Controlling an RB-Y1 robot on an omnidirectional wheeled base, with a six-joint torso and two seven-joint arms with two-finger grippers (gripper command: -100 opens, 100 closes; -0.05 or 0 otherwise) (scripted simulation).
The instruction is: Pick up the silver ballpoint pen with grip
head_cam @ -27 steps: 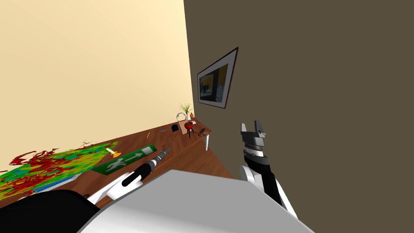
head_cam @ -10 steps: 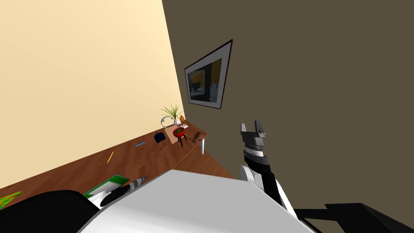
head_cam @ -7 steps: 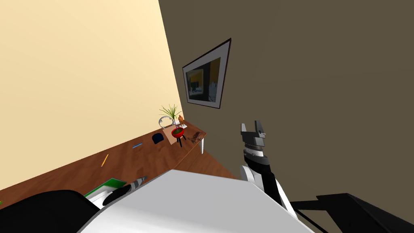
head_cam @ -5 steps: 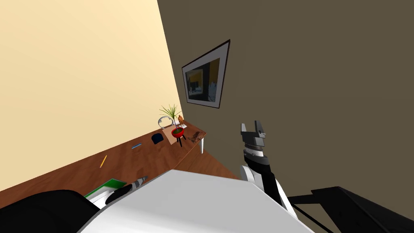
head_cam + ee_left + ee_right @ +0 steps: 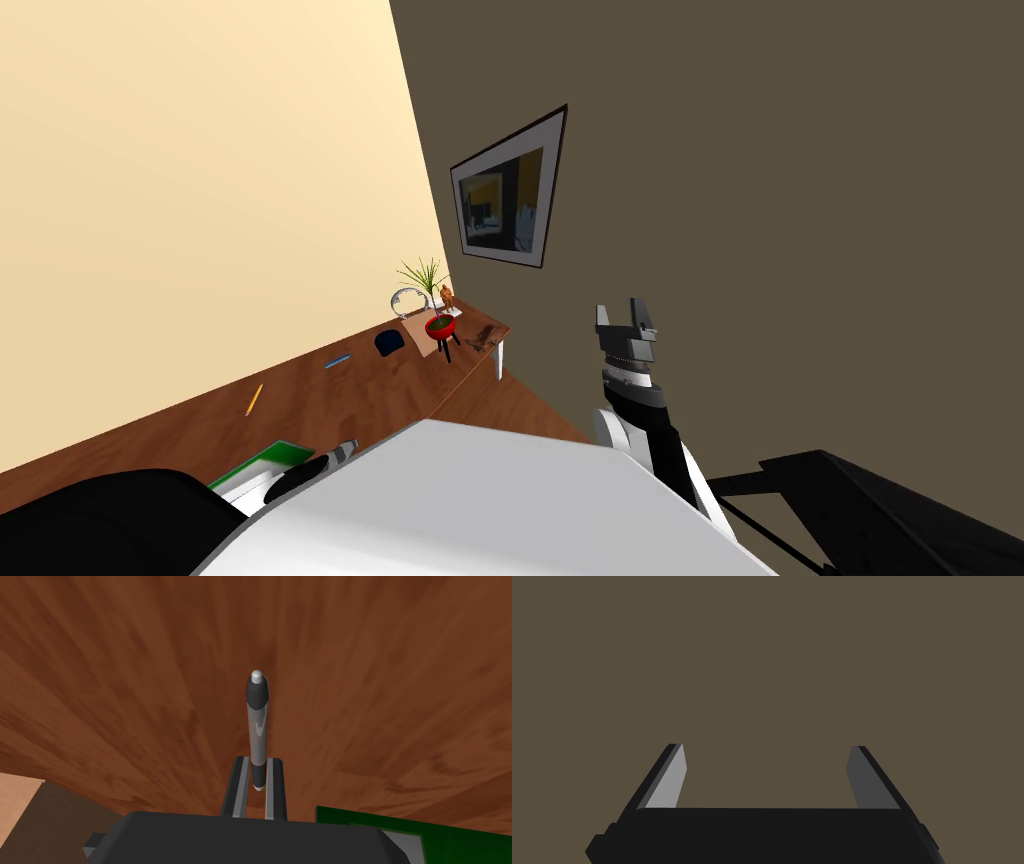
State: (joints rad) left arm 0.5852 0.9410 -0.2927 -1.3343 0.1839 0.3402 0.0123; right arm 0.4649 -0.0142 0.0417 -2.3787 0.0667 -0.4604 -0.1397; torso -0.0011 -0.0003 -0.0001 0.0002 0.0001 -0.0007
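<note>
The silver ballpoint pen [image 5: 258, 726] has a black cap end with a small silver knob and a black grip section. My left gripper [image 5: 257, 760] is shut on that grip section, and the pen's length points away from the hand over the brown wooden table [image 5: 125, 676]. In the head view the left gripper [image 5: 347, 450] sits low at the table's near edge, beside a green sheet [image 5: 262, 462]. My right gripper [image 5: 627, 318] is raised in front of the dark wall, open and empty, as the right wrist view [image 5: 766, 747] confirms.
The green sheet [image 5: 415, 836] lies just beside the left hand. Farther along the table [image 5: 330, 400] are a yellow pencil [image 5: 254, 399], a blue pen [image 5: 337, 360], a dark blue object [image 5: 388, 342], a red bowl on legs [image 5: 441, 327] and a plant [image 5: 424, 275]. A black area [image 5: 880, 520] is at lower right.
My head view has turned a little, so the table items slid left and the black area at lower right grew. The right arm looks in the same place, but the left gripper is lower and farther left in the view.
</note>
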